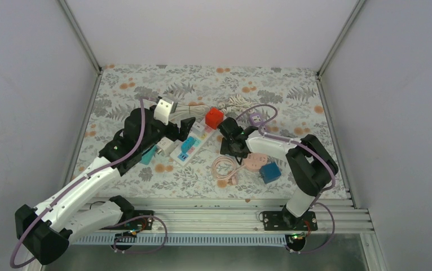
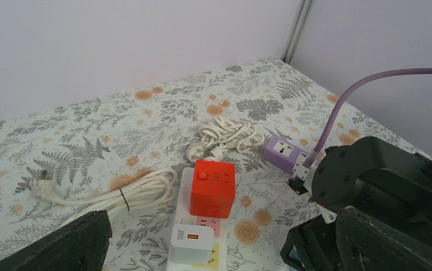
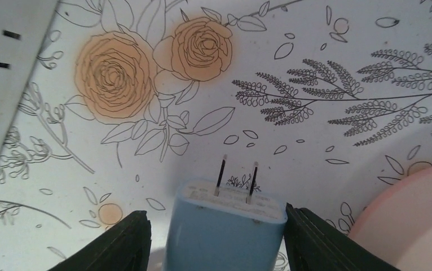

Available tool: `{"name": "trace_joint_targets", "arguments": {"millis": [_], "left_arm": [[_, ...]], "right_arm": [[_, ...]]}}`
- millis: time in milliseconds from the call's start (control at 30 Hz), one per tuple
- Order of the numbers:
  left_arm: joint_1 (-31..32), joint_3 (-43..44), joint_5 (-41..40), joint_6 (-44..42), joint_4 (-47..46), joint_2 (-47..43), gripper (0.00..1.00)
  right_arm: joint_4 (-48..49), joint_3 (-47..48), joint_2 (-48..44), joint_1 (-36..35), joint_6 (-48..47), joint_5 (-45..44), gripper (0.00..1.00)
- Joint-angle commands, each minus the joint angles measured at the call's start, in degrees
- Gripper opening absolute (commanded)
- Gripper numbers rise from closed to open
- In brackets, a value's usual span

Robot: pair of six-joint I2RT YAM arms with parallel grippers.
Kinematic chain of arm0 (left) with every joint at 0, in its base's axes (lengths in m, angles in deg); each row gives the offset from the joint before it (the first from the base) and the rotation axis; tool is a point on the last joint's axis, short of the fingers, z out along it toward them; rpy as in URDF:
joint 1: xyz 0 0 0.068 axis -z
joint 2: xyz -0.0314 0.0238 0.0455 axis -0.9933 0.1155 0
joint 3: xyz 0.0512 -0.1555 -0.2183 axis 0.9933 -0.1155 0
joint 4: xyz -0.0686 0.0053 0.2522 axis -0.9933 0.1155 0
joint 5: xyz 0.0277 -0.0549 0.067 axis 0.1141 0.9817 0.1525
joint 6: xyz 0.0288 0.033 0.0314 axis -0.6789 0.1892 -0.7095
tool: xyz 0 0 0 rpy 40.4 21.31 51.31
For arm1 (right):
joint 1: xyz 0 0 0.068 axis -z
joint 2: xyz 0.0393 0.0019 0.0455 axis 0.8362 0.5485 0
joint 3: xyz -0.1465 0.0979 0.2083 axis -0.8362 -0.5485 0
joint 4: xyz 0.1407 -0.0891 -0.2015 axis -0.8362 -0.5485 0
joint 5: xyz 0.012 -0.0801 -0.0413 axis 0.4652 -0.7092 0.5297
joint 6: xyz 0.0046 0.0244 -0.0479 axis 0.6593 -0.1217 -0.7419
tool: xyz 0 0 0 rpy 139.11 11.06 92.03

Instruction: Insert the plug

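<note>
Right end effector (image 3: 216,217) closing on a light-blue two-prong plug (image 3: 225,234). Prongs bare, pointing away from the wrist. Plug is on the floral bench (image 3: 315,68), just right of the white power strip (image 1: 195,140). Red cube socket (image 1: 214,117) at the strip's far end. Left end effector (image 1: 184,129) over the strip; fingers wide open.

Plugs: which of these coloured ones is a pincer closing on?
The pale blue plug with two bare prongs, between the right pincer's fingers. The red cube and white adapter sit on the power strip.
</note>
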Motion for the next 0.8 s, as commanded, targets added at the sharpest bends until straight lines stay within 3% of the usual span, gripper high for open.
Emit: {"name": "trace_joint_targets", "arguments": {"millis": [0, 300, 500, 633, 767], "left_arm": [[-0.1, 0.3, -0.7, -0.3, 0.1, 0.0, 0.99], [-0.1, 0.2, -1.3, 1.3, -0.3, 0.6, 0.99], [-0.6, 3.5, -3.6, 4.2, 3.2, 3.4, 1.0], [-2.1, 11.8, 0.7, 6.5, 12.9, 9.0, 1.0], [-6.2, 14.8, 13.1, 10.7, 14.1, 11.6, 1.0]], "right_arm": [[1.4, 1.3, 2.0, -0.5, 1.0, -0.5, 0.61], [2.3, 2.1, 1.8, -0.4, -3.6, -3.0, 0.47], [10.9, 1.6, -7.6, -0.4, -15.5, -4.4, 0.46], [19.3, 0.5, -13.9, -0.6, -26.4, -2.4, 0.4], [29.2, -2.5, -20.6, -1.0, -37.2, 3.7, 0.4]]}}
